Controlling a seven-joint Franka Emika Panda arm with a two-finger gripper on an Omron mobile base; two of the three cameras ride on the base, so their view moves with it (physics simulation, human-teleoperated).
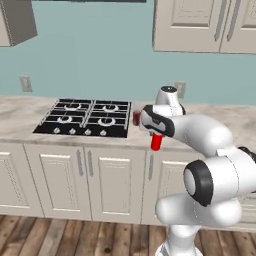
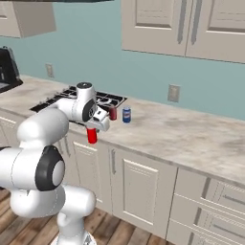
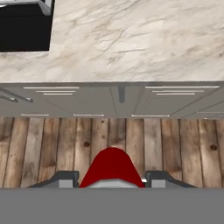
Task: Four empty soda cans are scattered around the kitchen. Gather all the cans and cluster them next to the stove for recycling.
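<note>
Hanging below the gripper [image 1: 156, 136] you have a red can [image 1: 156, 143], clamped between the fingers [image 3: 65, 178] with its body pointing down at the floor [image 3: 109, 140]. It is held in front of the counter [image 2: 191, 136] edge, level with the cabinet [image 1: 110, 175] tops and just right of the stove [image 1: 85, 117]. From the hand view you look down past the can at the wood planks, with the counter's marble top above and a corner of the stove at upper left. Two more cans already stand on the counter beside the stove: a red one [image 2: 113, 113] close to its right edge and a blue one [image 2: 126, 115] just beyond it. In the left base view you can see what seems to be that red can [image 1: 136, 118] just left of the gripper, almost fully visible.
</note>
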